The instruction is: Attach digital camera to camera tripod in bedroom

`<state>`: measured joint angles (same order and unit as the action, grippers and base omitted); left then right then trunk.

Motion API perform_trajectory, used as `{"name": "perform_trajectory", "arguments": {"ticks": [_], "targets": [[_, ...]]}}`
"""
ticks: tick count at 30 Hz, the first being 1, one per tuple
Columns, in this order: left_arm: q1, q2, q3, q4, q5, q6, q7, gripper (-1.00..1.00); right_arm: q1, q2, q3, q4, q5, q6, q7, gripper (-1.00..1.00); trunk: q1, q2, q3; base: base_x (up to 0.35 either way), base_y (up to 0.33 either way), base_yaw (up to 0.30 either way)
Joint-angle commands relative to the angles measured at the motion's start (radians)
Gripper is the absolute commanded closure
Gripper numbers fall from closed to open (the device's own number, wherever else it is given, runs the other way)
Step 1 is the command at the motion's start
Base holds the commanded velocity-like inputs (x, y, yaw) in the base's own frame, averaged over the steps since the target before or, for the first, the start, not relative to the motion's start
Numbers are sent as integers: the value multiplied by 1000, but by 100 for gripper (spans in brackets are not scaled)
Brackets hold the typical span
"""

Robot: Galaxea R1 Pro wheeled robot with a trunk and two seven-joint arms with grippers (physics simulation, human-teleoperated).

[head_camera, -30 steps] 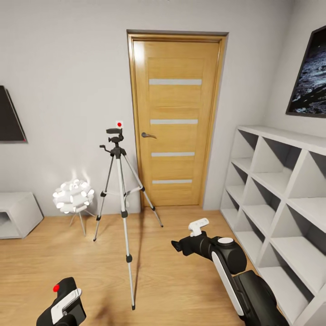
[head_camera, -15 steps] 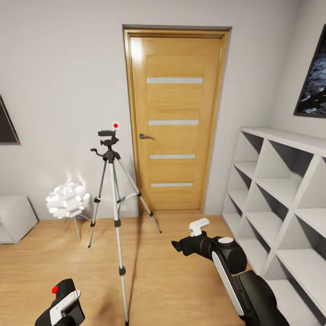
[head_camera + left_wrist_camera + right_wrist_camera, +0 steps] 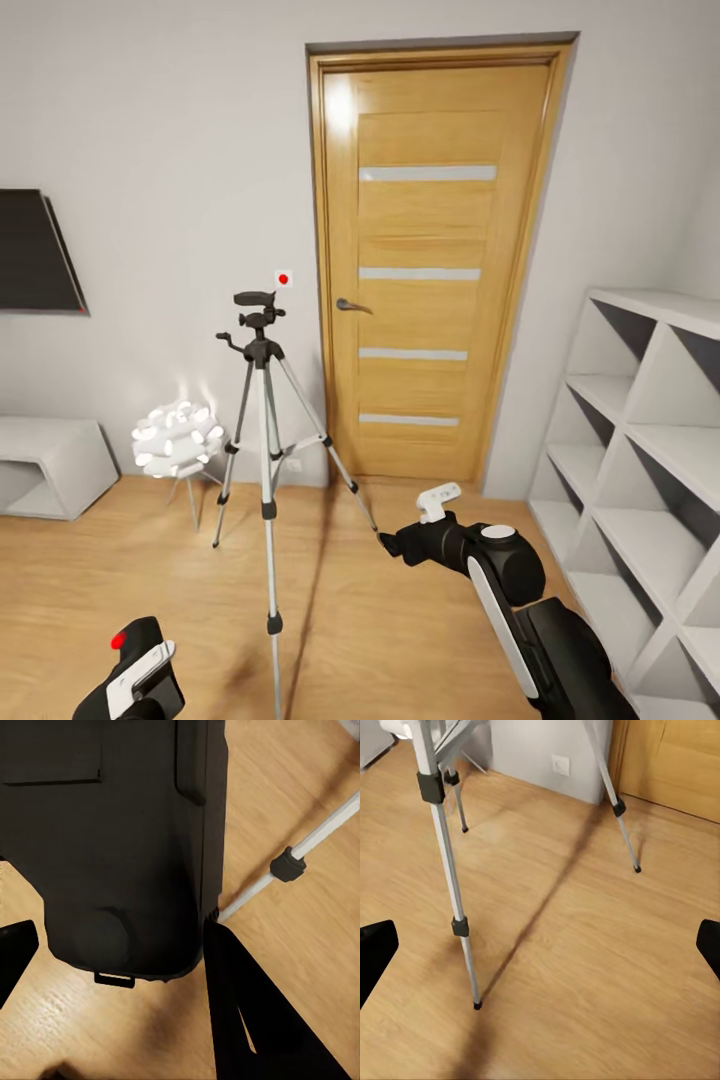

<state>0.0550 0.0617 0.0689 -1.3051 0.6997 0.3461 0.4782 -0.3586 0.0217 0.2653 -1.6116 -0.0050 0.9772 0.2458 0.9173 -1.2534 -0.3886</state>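
Observation:
The camera tripod (image 3: 262, 420) stands on the wood floor left of the door, silver legs spread, its black head (image 3: 257, 308) bare. Its legs also cross the right wrist view (image 3: 444, 862) and one passes in the left wrist view (image 3: 301, 858). The digital camera (image 3: 136, 652), black with a red button, sits at the lower left of the head view, with my left gripper (image 3: 142, 685) shut on it. In the left wrist view the camera's body (image 3: 112, 847) is clamped between the dark fingers (image 3: 255, 1020). My right gripper (image 3: 415, 522) hangs open and empty, right of the tripod's near leg (image 3: 540, 949).
A wooden door (image 3: 435, 270) is straight ahead in the pale wall. White cube shelving (image 3: 640, 450) lines the right side. A glowing ball-cluster lamp (image 3: 178, 438) stands behind the tripod on the left, beside a low white bench (image 3: 50, 465) under a dark wall screen (image 3: 35, 255).
The whole head view has shifted, so the camera has moved: door and tripod now sit further right and the wall screen shows more. Both grippers hold their places in the picture.

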Motion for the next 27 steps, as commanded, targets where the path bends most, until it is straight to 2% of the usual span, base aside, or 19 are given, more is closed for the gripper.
{"name": "perform_trajectory", "arguments": {"ticks": [1, 11, 27], "targets": [[0, 0, 0, -2, 4, 5, 6, 100, -1, 0, 0, -1, 0, 4, 1, -100, 0, -1, -1, 126, -121, 279], [0, 4, 2, -2, 5, 5, 6, 100, -2, 0, 0, -1, 0, 3, 1, -100, 0, -1, -1, 47, -51, 259], [0, 7, 3, -2, 4, 5, 9, 100, -3, 0, 0, -1, 0, 3, 1, -100, 0, -1, -1, 196, -219, 66]]}}
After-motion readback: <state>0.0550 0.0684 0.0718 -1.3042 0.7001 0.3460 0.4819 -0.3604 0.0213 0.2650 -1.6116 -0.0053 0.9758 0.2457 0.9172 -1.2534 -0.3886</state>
